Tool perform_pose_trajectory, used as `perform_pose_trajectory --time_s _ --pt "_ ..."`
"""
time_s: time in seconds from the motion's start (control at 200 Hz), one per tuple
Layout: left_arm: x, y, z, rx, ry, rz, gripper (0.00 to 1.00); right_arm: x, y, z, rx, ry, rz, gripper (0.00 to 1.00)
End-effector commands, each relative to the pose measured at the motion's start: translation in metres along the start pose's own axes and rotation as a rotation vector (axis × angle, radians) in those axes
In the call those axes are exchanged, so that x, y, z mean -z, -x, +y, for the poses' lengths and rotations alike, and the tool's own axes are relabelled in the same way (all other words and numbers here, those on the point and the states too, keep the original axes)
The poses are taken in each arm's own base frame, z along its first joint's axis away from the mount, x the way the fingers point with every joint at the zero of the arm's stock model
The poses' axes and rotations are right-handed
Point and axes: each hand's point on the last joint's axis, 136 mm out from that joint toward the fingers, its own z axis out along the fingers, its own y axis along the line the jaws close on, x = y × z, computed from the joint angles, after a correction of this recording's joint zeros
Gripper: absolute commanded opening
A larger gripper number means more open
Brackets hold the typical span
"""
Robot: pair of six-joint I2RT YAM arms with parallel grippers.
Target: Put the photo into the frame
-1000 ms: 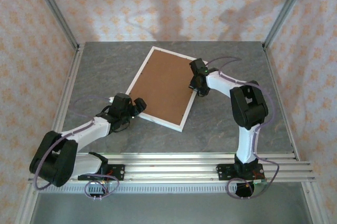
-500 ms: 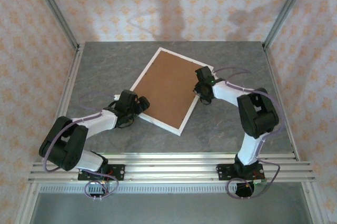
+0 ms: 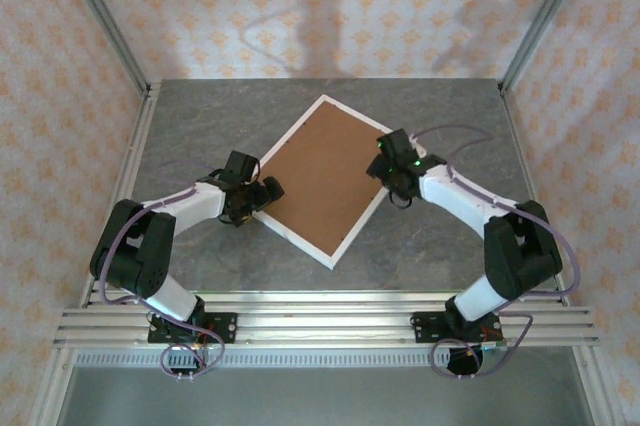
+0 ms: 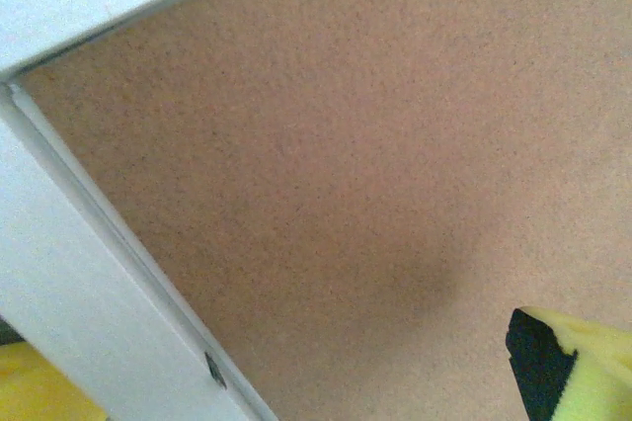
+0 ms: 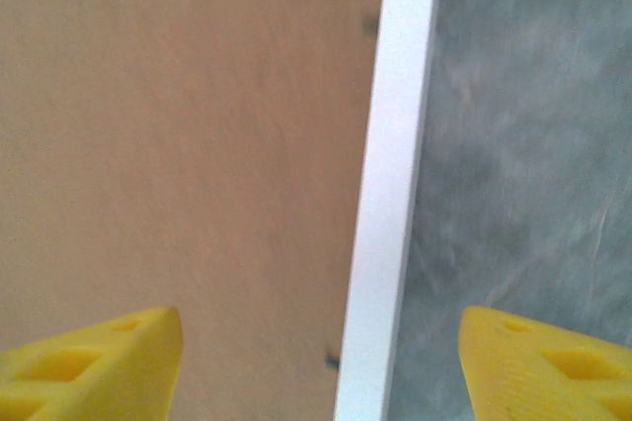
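The white frame (image 3: 296,240) lies face down and skewed at the table's middle, with a brown backing board (image 3: 325,176) filling it. The photo is hidden. My left gripper (image 3: 264,192) is at the frame's left corner, open. In the left wrist view the left gripper (image 4: 296,386) hovers close over the board (image 4: 375,164), with the frame's moulding (image 4: 89,293) at the left. My right gripper (image 3: 389,170) is at the frame's right edge. In the right wrist view the right gripper (image 5: 321,367) is open, its yellow fingertips (image 5: 99,362) straddling the white moulding (image 5: 395,194).
The grey marbled table (image 3: 200,126) is bordered by metal rails (image 3: 320,321) at the near edge and by patterned walls on the other sides. Bare grey surface (image 5: 523,144) lies just right of the frame's edge.
The frame has turned clockwise and shifted slightly right. Both grippers moved with it. The right gripper's jaws, closer together before, now stand apart.
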Motion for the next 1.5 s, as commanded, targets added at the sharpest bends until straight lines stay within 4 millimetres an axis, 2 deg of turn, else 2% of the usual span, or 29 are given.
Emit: perform_pose_trajectory --time_s 0.0,0.075,0.15,0.265,0.36,0.45,0.515,0.626,0.786,1.041,1.301,1.491 --pt "0.023 0.101 -0.061 -0.120 -0.202 -0.381 1.00 0.009 0.051 -0.006 0.199 -0.027 -0.058 0.80" --pt "0.024 0.097 -0.059 -0.124 -0.196 -0.362 1.00 -0.001 0.074 0.000 0.331 -0.015 -0.042 0.86" --pt "0.023 0.091 -0.057 -0.112 -0.198 -0.335 1.00 -0.016 0.099 0.000 0.412 -0.018 -0.005 0.87" --pt "0.020 0.081 -0.053 -0.084 -0.206 -0.290 1.00 -0.055 0.135 -0.006 0.447 -0.013 0.054 0.88" --pt "0.021 0.074 -0.051 -0.066 -0.208 -0.264 1.00 -0.090 0.153 -0.009 0.461 0.016 0.126 0.89" --pt "0.025 0.070 -0.048 -0.063 -0.197 -0.249 1.00 -0.122 0.157 -0.008 0.485 0.054 0.193 0.91" --pt "0.028 0.069 -0.047 -0.061 -0.186 -0.246 1.00 -0.140 0.152 -0.003 0.500 0.095 0.245 0.91" --pt "0.032 0.066 -0.044 -0.065 -0.163 -0.234 1.00 -0.154 0.135 0.011 0.485 0.208 0.318 0.91" --pt "0.028 0.066 -0.043 -0.061 -0.151 -0.227 1.00 -0.143 0.115 0.015 0.456 0.287 0.357 0.84" --pt "0.000 0.067 -0.059 -0.071 -0.171 -0.171 1.00 -0.102 0.075 -0.006 0.370 0.292 0.375 0.79" --pt "-0.002 0.094 -0.099 -0.130 -0.216 -0.192 1.00 -0.071 0.030 -0.048 0.116 0.199 0.346 0.70" --pt "-0.017 0.105 -0.125 -0.162 -0.245 -0.166 1.00 -0.044 -0.001 -0.067 -0.009 0.190 0.350 0.70"
